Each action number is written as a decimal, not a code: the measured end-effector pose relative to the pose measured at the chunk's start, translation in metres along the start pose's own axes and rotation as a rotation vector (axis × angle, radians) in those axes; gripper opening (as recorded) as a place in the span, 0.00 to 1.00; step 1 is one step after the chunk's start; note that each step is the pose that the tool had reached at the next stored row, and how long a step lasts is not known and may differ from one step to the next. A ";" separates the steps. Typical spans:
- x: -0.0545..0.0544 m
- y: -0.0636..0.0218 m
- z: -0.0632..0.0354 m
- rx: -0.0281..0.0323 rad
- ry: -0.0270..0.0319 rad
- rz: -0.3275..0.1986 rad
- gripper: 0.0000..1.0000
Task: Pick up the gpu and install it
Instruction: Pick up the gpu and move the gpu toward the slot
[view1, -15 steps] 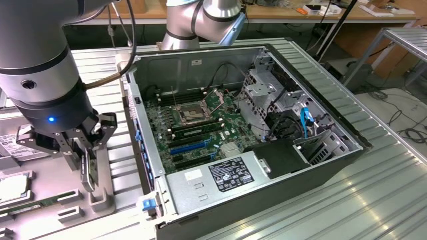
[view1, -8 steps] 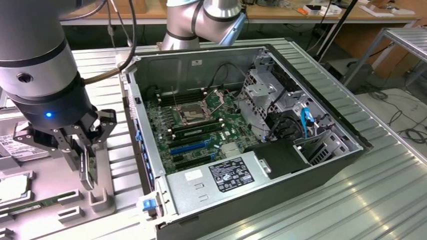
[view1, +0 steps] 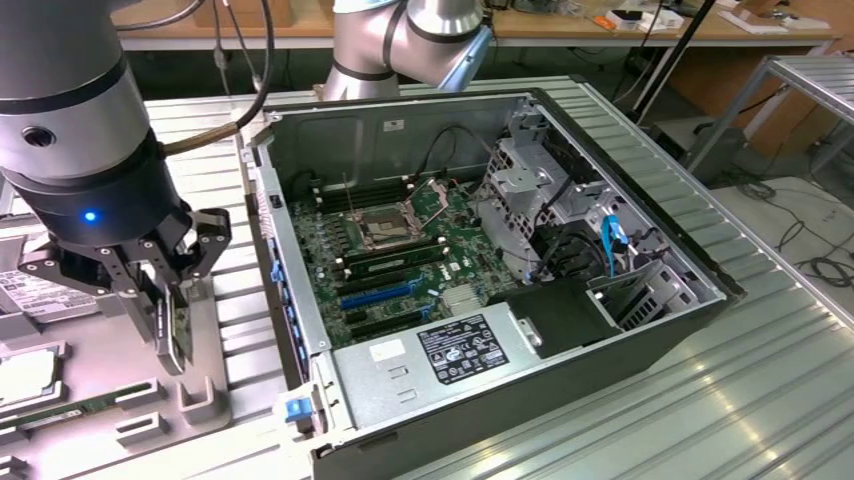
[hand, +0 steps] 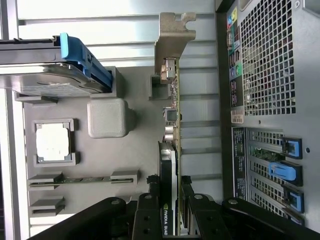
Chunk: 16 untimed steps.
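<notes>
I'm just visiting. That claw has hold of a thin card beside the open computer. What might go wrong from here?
1. The gripper pinches the thin gpu near one end, so the long card could tilt or slip.
2. Its metal bracket sits close to a slot block on the grey tray and might catch there.
3. The open case is crowded with cables; the card may bump them.

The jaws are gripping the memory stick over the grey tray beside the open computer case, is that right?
Not quite. The jaws of the gripper are gripping the gpu, not the memory stick, which lies apart in its slot of the grey tray; the wrist view shows this. The rest holds: it is over the tray, beside the open computer case.
</notes>
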<state>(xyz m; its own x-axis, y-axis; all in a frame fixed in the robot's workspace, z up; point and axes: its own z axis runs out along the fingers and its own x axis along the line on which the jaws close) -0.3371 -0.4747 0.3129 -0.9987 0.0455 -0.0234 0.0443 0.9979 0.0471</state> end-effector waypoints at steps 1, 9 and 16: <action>0.000 0.0001 -0.0011 -0.0001 0.0000 0.000 0.27; 0.000 0.0005 -0.0109 0.0000 0.0004 0.000 0.27; -0.001 0.0011 -0.0226 0.0000 0.0006 0.000 0.27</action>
<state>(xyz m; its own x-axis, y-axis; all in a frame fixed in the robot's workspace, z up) -0.3371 -0.4747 0.3355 -0.9987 0.0454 -0.0228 0.0443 0.9979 0.0471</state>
